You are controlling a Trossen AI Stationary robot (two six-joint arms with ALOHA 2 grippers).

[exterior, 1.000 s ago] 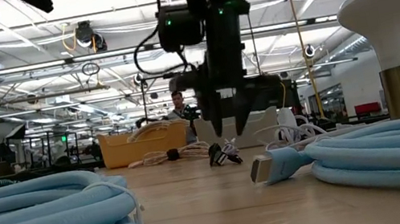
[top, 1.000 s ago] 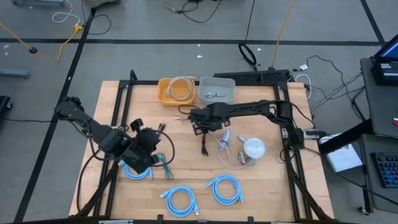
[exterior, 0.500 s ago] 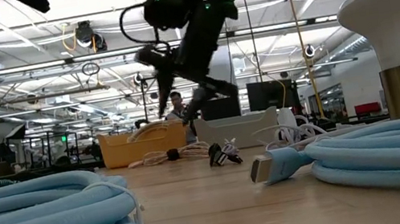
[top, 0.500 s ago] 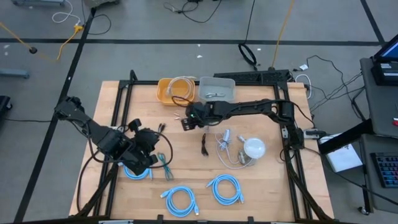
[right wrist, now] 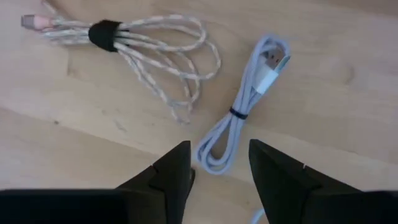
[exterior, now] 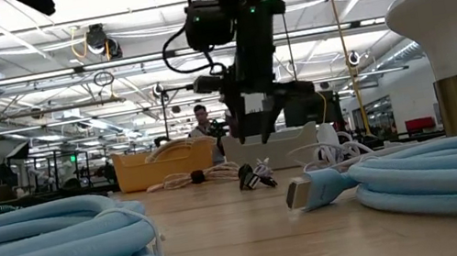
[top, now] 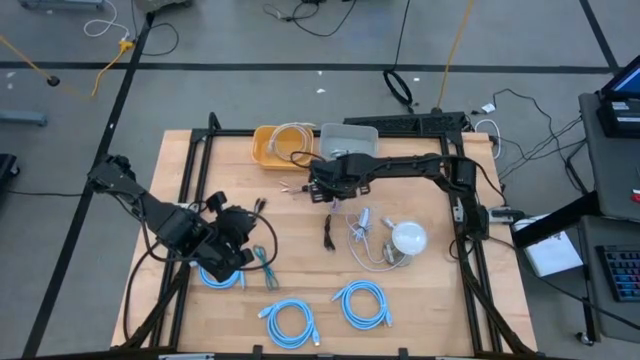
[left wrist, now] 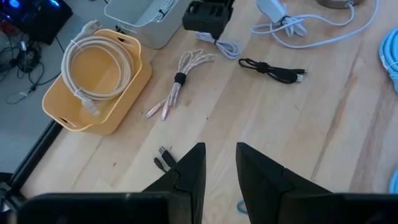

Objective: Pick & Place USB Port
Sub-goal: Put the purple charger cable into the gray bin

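USB cable [right wrist: 239, 118], a small white bundle, lies on the counter [top: 430, 290] just under the right hand [right wrist: 217, 163], whose fingers stand apart and empty, pointing down beside the grey bin [top: 349, 146]. Left hand [left wrist: 217, 165] waits, slightly parted, near the counter's left edge.

The high view looks straight down on the whole table [top: 300, 260]; the low view sits at tabletop level, facing the yellow tray [exterior: 153, 167]. Both wrist views look steeply down at the wood, sharing the bundled pinkish cable [right wrist: 149, 43], closer in the right one.
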